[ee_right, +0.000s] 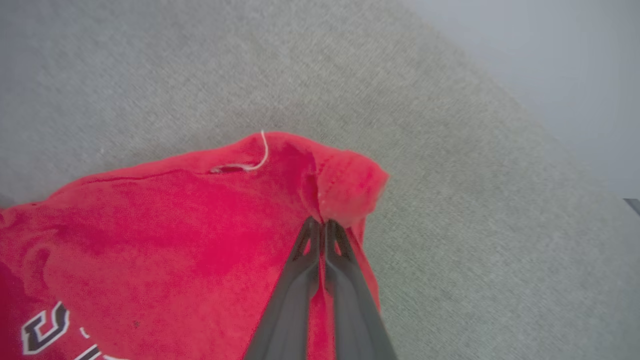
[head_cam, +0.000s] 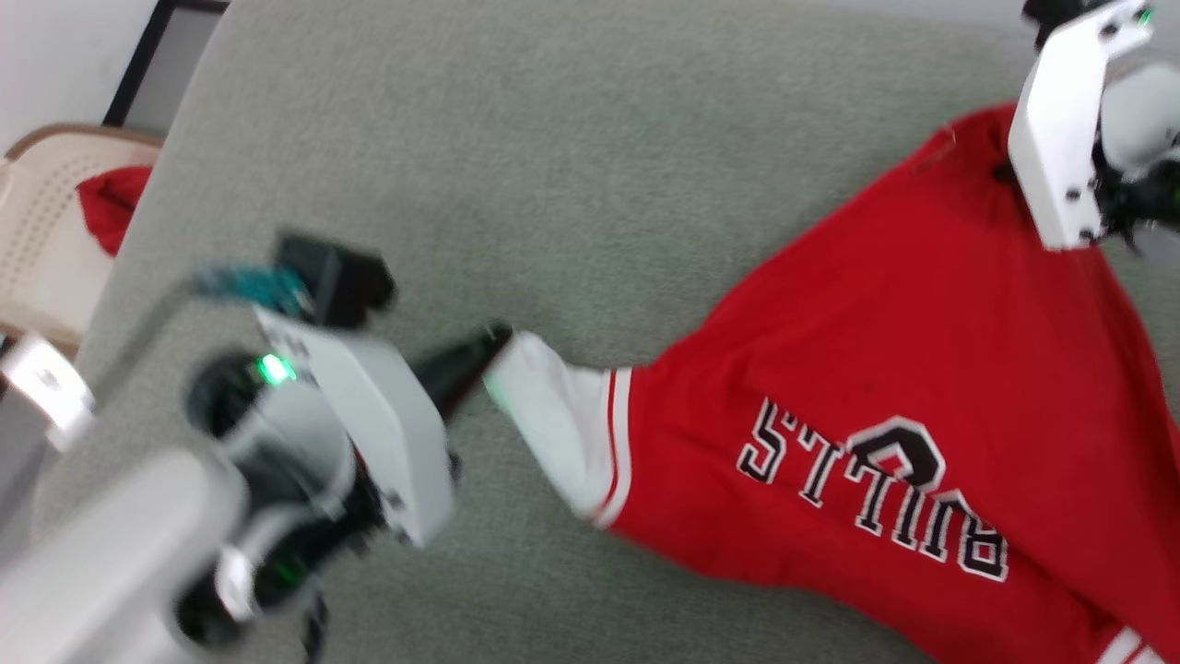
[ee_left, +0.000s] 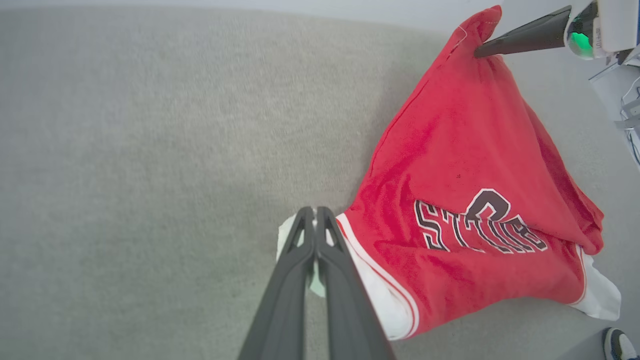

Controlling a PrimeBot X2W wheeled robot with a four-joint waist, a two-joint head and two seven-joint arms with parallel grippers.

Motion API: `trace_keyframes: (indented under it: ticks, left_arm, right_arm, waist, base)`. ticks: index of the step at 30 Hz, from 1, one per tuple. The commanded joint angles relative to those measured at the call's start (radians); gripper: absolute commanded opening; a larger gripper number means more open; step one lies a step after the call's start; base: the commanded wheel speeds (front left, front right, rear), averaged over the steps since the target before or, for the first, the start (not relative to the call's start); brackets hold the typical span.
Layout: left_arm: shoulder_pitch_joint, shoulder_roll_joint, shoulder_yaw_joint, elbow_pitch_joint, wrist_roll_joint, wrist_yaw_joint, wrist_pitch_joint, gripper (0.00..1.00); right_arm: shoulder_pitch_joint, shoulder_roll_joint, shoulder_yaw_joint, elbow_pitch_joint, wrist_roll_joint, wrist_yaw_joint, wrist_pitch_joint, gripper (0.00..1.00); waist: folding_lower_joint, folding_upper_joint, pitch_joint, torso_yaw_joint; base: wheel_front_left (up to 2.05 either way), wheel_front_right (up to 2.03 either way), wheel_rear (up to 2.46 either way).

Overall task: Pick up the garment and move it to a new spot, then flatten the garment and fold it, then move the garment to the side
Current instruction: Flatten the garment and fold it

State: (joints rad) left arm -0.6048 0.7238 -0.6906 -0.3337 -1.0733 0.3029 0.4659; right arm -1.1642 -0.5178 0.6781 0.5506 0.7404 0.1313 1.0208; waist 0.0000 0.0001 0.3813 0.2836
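Blurred left gripper [head_cam: 493,341], fingers pressed together, pinches the white sleeve [head_cam: 553,415] of the garment [head_cam: 876,350], which is stretched over the grey fabric surface [head_cam: 553,138], lower edge cut off. Farther, the right gripper [ee_right: 322,222] is clamped on its red corner.

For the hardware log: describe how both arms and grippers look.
Left gripper and right gripper: two long, dark grey tapering fingers with cut-outs near the tips. Each wrist carries a white angular bracket and a green light. The left forearm is pale grey and rounded.

red BULLS garment [head_cam: 885,387], stretched over grey surface
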Motion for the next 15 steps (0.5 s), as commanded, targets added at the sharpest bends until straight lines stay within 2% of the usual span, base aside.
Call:
trace_keyframes:
  ticks: [1,7,10,15]
  left_arm:
    - [-0.055,0.018,0.019,0.013,-0.014,-0.012,0.036,0.00]
    - [-0.278,0.063,0.062,0.128,-0.006,-0.069,0.156,0.00]
    - [-0.406,0.066,0.076,0.225,0.027,-0.102,0.184,0.00]
    - [-0.615,0.038,0.075,0.406,0.111,-0.160,0.184,0.00]
  right_arm:
    - [-0.021,0.007,-0.016,-0.005,0.002,-0.001,-0.021,0.00]
    - [-0.086,0.026,-0.070,-0.017,-0.019,-0.001,-0.108,0.00]
    - [-0.127,0.045,-0.099,-0.009,-0.044,-0.001,-0.162,0.00]
    - [-0.207,0.081,-0.146,0.027,-0.110,-0.001,-0.288,0.00]
  waist:
    - [0.0000,-0.0001,-0.040,-0.042]
    - [0.0000,-0.0001,-0.088,-0.092]
    - [0.0000,-0.0001,-0.101,-0.120]
    - [0.0000,-0.0001,-0.108,-0.166]
  base:
    - [0.00,0.00,0.00]
    - [0.00,0.00,0.00]
    - [0.00,0.00,0.00]
    - [0.00,0.00,0.00]
